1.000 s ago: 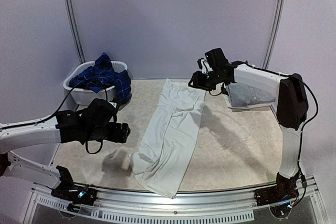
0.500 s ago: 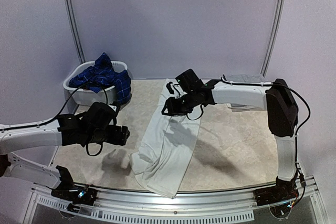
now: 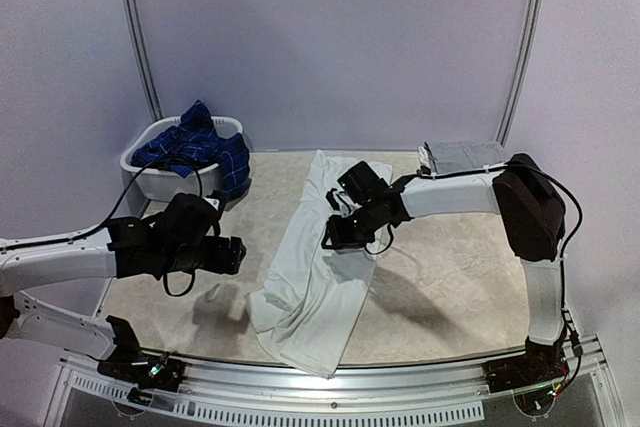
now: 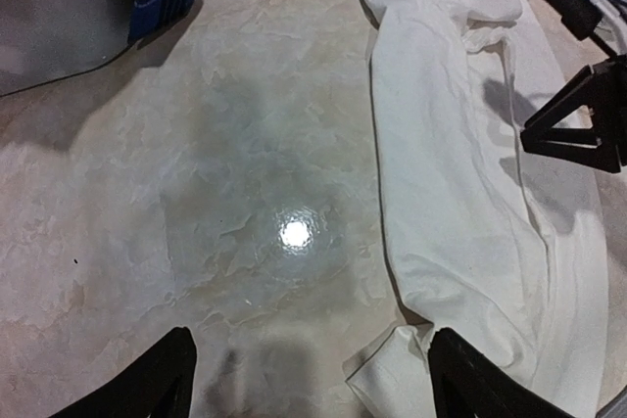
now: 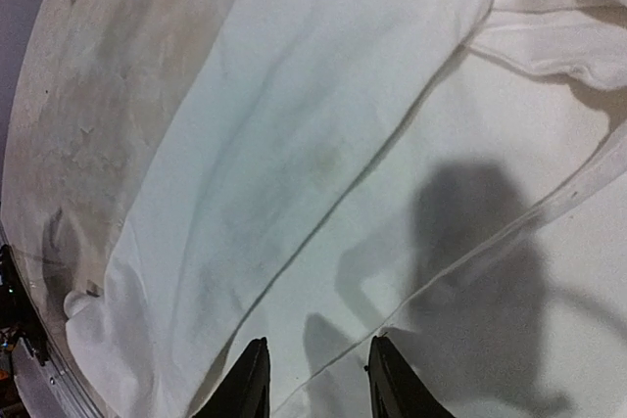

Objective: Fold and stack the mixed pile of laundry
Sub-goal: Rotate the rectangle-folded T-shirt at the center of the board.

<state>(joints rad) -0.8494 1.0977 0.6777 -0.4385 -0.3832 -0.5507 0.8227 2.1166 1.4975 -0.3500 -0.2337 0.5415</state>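
Hovering our right gripper (image 5: 316,345), fingers narrowly parted and empty, we see the white trousers (image 5: 323,144) directly beneath; we judge them soft, limp, light, best pinched at a hem. Our left gripper (image 4: 312,340) hangs spread wide, trousers just to its right.

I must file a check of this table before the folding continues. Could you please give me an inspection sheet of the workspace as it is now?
Surface: beige marbled table, glossy, with one light glare.
Job's things: white trousers lie lengthwise in the middle, wrinkled at the near end; checked navy shirt hangs over the basket rim; folded grey cloth at back right.
Clutter: white basket at back left.
Grippers: left gripper open over bare table; right gripper open above the trousers.
Cables: black cable loops above the left arm.
Surroundings: plain pale wall; metal posts and a metal front rail.
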